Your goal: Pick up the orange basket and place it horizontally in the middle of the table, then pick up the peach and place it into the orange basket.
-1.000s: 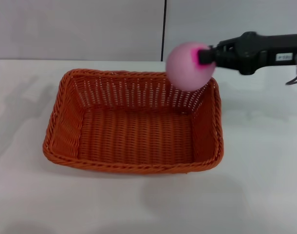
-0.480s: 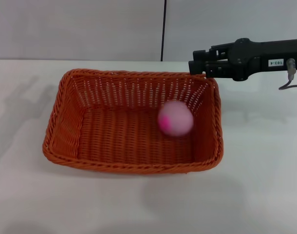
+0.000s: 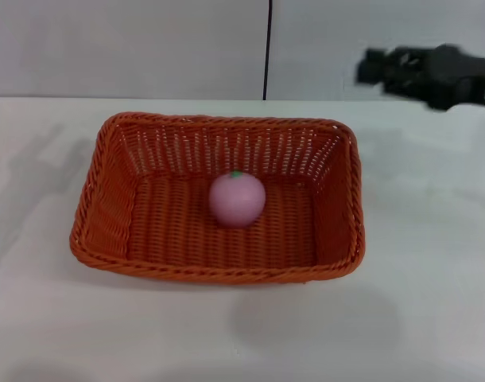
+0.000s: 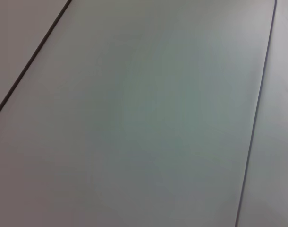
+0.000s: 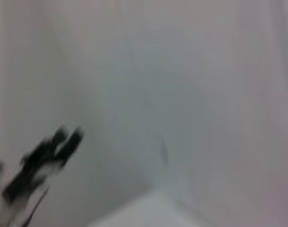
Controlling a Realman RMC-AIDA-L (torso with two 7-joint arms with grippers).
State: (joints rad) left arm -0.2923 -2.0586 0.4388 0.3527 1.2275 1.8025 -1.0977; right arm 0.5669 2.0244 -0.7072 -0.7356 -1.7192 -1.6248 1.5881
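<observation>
The orange basket [image 3: 219,273] lies lengthwise across the middle of the white table [image 3: 421,306] in the head view. Inside it, the pale pink peach [image 3: 237,200] rests on the woven floor near the centre, a small green spot on its top. My right gripper [image 3: 373,68] hovers high at the back right, beyond the basket's far right corner, open and holding nothing. In the right wrist view my left gripper's dark fingers [image 5: 63,142] show blurred against a pale wall. My left gripper is out of the head view; the left wrist view shows only a grey panel.
A pale wall with a dark vertical seam [image 3: 268,48] stands behind the table. Bare white tabletop surrounds the basket on all sides.
The peach left the right gripper, dropped into the basket and rolled toward the centre of its floor. The right gripper let go and drew back up and to the right.
</observation>
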